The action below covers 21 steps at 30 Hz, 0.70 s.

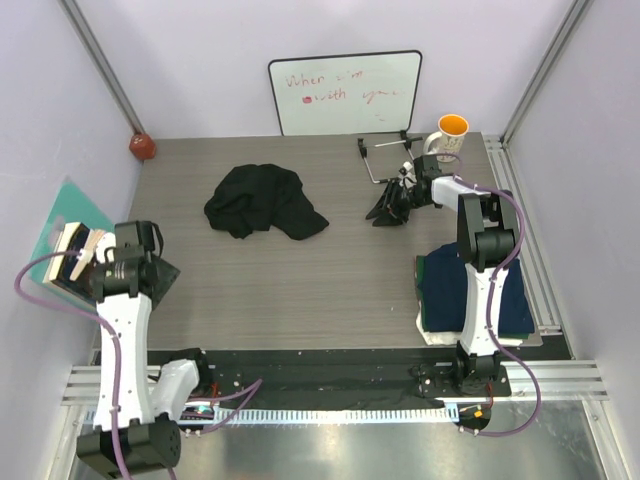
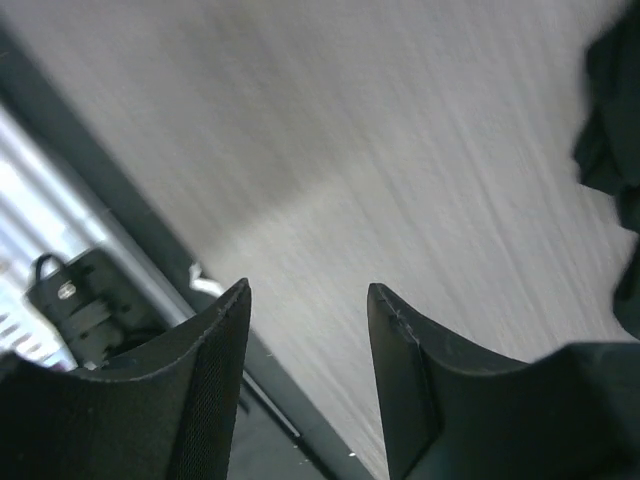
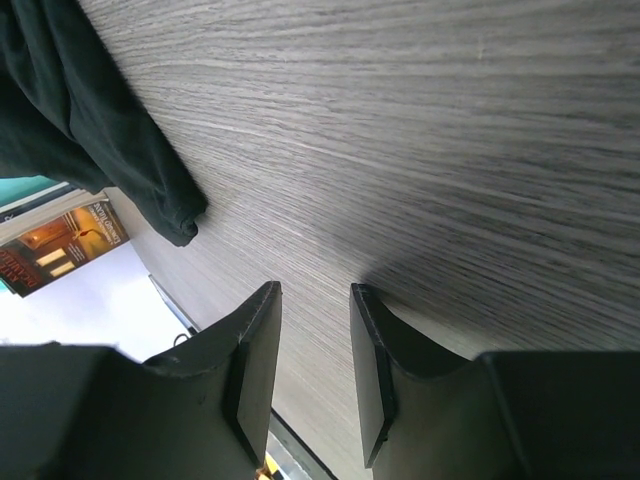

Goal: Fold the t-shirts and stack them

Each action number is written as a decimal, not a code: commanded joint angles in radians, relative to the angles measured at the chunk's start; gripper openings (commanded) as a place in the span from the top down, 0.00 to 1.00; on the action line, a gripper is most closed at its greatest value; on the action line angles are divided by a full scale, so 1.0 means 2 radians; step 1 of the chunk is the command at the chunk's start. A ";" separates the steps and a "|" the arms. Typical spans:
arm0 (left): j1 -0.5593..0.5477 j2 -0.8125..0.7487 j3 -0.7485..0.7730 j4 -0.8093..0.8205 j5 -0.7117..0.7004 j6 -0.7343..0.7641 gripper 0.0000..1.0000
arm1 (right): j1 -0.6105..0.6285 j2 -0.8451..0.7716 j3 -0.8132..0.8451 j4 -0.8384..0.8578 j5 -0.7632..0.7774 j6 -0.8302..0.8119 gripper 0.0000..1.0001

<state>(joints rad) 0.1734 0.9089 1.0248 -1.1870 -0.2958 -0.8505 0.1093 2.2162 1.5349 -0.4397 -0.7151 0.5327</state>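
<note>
A grey wood-grain table point(image 1: 300, 290) sits between lilac walls, with a whiteboard point(image 1: 345, 92) leaning at the back. The crumpled black cloth t-shirt point(image 1: 262, 200) lies in a heap at the far middle. The right gripper point(image 3: 315, 290) is just to the right of it, close to the tabletop, its fingers parted with nothing between them. The left gripper point(image 2: 308, 290) hangs well apart from the shirt near the table's left edge, jaws apart and empty. A folded navy t-shirt point(image 1: 445, 290) rests at the near right, under the right arm.
</note>
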 commanded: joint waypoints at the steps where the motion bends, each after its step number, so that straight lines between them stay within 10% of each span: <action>1: 0.022 -0.014 -0.009 -0.081 -0.064 -0.049 0.49 | 0.004 0.003 0.004 0.006 0.006 0.009 0.61; 21: 0.150 0.023 -0.025 -0.117 -0.121 -0.074 0.34 | 0.001 0.007 0.036 0.000 -0.006 0.016 0.62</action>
<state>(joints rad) 0.4252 0.9668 1.0035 -1.3365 -0.4938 -0.9630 0.1165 2.2284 1.5532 -0.4416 -0.7204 0.5564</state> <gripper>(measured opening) 0.662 0.381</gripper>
